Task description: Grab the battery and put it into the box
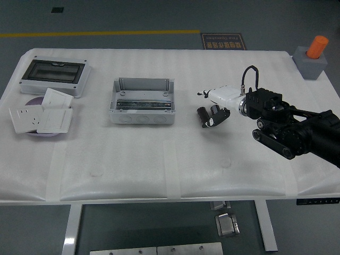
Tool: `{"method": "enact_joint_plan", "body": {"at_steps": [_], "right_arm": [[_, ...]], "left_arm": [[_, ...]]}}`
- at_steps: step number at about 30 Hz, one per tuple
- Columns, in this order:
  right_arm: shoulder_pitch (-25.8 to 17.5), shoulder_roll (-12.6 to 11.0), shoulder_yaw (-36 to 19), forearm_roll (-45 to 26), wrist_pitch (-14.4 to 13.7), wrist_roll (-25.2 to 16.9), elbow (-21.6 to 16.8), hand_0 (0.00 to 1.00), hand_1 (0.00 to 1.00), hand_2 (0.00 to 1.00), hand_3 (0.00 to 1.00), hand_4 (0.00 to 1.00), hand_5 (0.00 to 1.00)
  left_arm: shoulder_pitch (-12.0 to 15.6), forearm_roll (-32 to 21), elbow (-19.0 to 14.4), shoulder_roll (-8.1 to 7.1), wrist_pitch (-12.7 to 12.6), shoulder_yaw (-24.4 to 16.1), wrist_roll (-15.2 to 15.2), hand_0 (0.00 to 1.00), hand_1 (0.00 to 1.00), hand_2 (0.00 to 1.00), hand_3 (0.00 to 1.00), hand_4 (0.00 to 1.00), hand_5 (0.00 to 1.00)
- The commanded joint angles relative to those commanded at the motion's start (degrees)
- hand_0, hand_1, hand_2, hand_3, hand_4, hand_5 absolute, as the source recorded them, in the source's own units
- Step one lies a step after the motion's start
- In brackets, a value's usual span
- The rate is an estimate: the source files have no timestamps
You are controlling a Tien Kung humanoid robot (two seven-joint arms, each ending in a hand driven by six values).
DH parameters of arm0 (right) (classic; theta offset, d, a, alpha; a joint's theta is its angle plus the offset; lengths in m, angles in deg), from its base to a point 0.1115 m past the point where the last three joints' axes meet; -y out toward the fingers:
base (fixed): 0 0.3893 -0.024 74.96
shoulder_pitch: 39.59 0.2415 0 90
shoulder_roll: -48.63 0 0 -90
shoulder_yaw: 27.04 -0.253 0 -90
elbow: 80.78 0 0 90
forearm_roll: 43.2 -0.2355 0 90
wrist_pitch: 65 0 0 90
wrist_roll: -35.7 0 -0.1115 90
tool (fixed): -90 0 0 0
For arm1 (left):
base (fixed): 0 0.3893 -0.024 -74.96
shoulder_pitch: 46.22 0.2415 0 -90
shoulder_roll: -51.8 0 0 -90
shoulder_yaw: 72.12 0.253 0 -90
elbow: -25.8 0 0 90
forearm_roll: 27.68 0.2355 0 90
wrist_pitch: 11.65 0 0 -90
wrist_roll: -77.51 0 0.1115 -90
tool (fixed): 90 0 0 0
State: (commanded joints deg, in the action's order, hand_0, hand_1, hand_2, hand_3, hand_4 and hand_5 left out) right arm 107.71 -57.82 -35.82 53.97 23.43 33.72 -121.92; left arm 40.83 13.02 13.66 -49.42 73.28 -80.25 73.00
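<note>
Closing on the battery (204, 117) is the step in hand, and we judge it unfinished: the battery, a small black cylinder, lies on the surface (159, 159) right of centre, just beside the right hand (218, 103). The dark fingers (219, 112) curl down next to the battery and appear to touch its right side, but we cannot tell whether they are clamped on it or merely resting against it. The white palm sits above and to the right of the battery, with the black arm reaching in from the right edge.

The box (142, 101), open-topped and grey, stands left of the battery, toward the far-middle of the surface, with clear surface between the two.

To do this step well, we should bring the fingers around both sides of the cylinder before lifting, since a round body will likely roll away from a one-sided push. We should lift straight up, clear the box wall, then lower inside before opening.

The left hand is not in view.
</note>
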Motion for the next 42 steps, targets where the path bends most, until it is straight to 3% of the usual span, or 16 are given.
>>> {"method": "enact_joint_plan", "body": {"at_steps": [8, 9, 14, 15, 20, 21, 42], "right_arm": [[-0.73, -0.12, -1.99, 7.37, -0.19, -1.84, -0.12, 0.889, 0.833, 0.896, 0.998, 0.998, 0.526], [-0.87, 0.06, -2.35, 8.70, 0.07, -2.07, -0.14, 0.872, 0.810, 0.848, 0.974, 0.995, 0.535], [-1.57, 1.16, -4.00, 14.16, 1.17, -3.08, 0.22, 0.872, 0.810, 0.848, 0.974, 0.995, 0.535], [-1.72, 1.38, -4.36, 15.29, 1.34, -3.27, 0.44, 0.859, 0.786, 0.826, 0.931, 0.909, 0.476], [-2.34, 2.05, -5.60, 18.98, 1.89, -4.05, 1.26, 0.859, 0.786, 0.826, 0.931, 0.909, 0.476], [-2.43, 2.10, -5.75, 19.37, 1.97, -4.17, 1.35, 0.857, 0.778, 0.817, 0.914, 0.825, 0.405], [-3.38, 1.47, -7.31, 20.59, 1.96, -5.74, 2.79, 0.838, 0.757, 0.789, 0.858, 0.741, 0.391]], "left_arm": [[-0.26, 0.04, 0.04, -0.07, -0.03, -0.03, 0.10, 0.596, 0.619, 0.466, 0.605, 0.412, 0.440], [-0.25, 0.11, 0.07, -0.07, -0.03, -0.11, 0.08, 0.596, 0.619, 0.466, 0.606, 0.412, 0.439], [-0.35, 0.18, 0.05, -0.05, -0.04, -0.08, 0.11, 0.596, 0.619, 0.466, 0.606, 0.412, 0.439], [-0.41, 0.09, 0.04, -0.04, -0.05, -0.02, 0.14, 0.596, 0.619, 0.465, 0.606, 0.413, 0.438], [-0.64, -0.16, 0.02, -0.12, -0.08, 0.04, 0.23, 0.596, 0.619, 0.465, 0.606, 0.413, 0.438], [-0.66, -0.11, 0.03, -0.14, -0.08, -0.01, 0.22, 0.596, 0.619, 0.465, 0.606, 0.413, 0.438], [-0.88, 0.26, -0.21, -0.35, -0.33, 0.78, 0.62, 0.595, 0.619, 0.464, 0.606, 0.416, 0.451]]}}
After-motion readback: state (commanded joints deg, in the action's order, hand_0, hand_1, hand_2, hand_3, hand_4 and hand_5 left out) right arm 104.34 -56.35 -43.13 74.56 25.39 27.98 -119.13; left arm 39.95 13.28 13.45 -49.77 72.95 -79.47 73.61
